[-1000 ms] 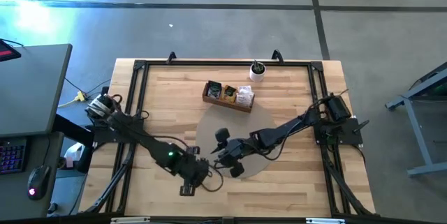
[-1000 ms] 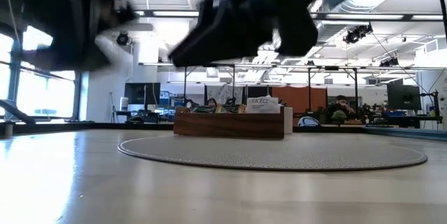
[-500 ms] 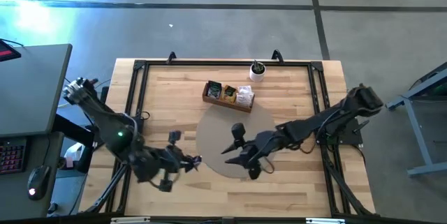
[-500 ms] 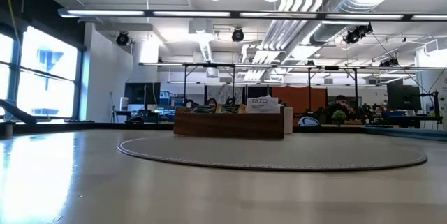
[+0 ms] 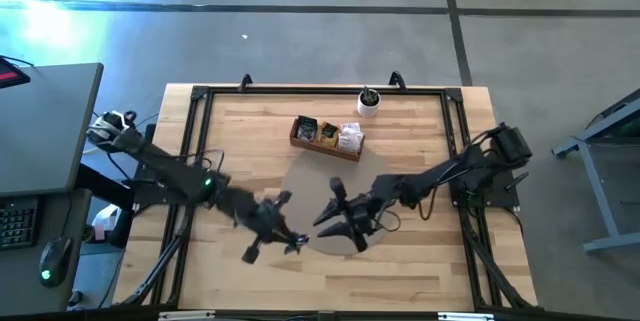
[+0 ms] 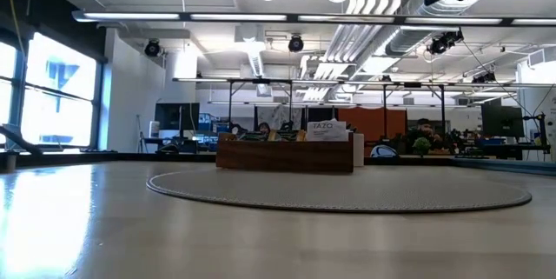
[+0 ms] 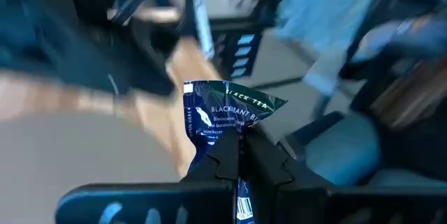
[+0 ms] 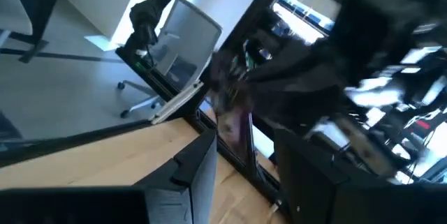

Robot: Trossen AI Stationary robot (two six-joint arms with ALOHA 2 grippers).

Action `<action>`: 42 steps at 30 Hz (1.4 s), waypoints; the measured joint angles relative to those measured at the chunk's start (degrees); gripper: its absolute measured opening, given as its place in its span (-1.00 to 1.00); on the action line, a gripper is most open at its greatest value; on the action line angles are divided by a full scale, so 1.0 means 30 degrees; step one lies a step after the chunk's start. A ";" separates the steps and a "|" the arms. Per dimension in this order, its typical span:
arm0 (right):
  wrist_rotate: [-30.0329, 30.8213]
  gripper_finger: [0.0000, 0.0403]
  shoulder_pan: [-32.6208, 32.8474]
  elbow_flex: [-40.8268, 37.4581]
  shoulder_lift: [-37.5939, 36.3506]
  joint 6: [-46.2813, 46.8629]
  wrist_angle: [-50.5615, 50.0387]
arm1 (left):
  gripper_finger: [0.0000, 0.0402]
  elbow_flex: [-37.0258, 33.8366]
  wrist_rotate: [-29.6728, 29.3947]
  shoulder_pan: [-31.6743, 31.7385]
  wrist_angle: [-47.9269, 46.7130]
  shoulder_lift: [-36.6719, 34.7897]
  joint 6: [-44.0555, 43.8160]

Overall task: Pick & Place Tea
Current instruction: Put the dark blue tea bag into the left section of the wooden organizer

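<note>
My left gripper (image 7: 239,144) is shut on a dark blue tea sachet (image 7: 225,111) printed "BLACK TEA". In the high view it hovers at the near left rim of the round grey mat (image 5: 335,206), left gripper (image 5: 285,239). My right gripper (image 5: 335,229) hangs open over the mat's near part, close to the left one; in its wrist view the right gripper (image 8: 244,161) shows two spread fingers with nothing between them. More sachets stand in a wooden box (image 5: 327,134), which rests on the table just beyond the mat, wooden box (image 6: 285,153). My left gripper pinches the sachet's lower part (image 7: 218,139) between its two fingers (image 7: 269,168). The sachet's crumpled upper edge (image 7: 237,97) sticks out past the fingertips, and it is lifted clear of the table. Whether the fingers point down or level, I cannot tell.
A small white cup with a plant (image 5: 368,103) stands by the far edge, behind the box. A black frame (image 5: 195,96) runs around the tabletop. Bare wood lies to the left and right of the mat. A grey desk (image 5: 45,126) stands left of the table.
My left gripper swung toward the table's left edge, then came back right to the mat's near left rim. Both arms rose out of the low view, which they filled a second ago. My right gripper stayed over the mat's near part, shifting slightly.
</note>
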 joint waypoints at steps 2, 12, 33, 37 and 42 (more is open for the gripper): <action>0.0091 -0.29 -0.0010 0.0551 0.0570 0.0005 -0.0115 | -0.99 -0.0411 0.2414 0.1117 0.1551 0.0000 0.0507; -0.0708 -0.29 -0.0010 0.2205 0.0889 0.0680 -0.0723 | -0.99 -0.0509 0.6883 0.2879 0.3081 0.1079 0.0645; -0.2001 -0.40 0.0012 0.2346 0.0867 0.2039 -0.1412 | -0.99 -0.0501 0.6311 0.2897 0.3867 0.1224 0.1027; -0.2526 -0.53 0.0012 0.2343 0.0867 0.2045 -0.1384 | -0.99 -0.0501 0.6289 0.2897 0.3874 0.1224 0.1022; -0.2847 -0.72 0.0012 0.2340 0.0867 0.2045 -0.1379 | -0.99 -0.0501 0.5753 0.2897 0.3871 0.1224 0.1022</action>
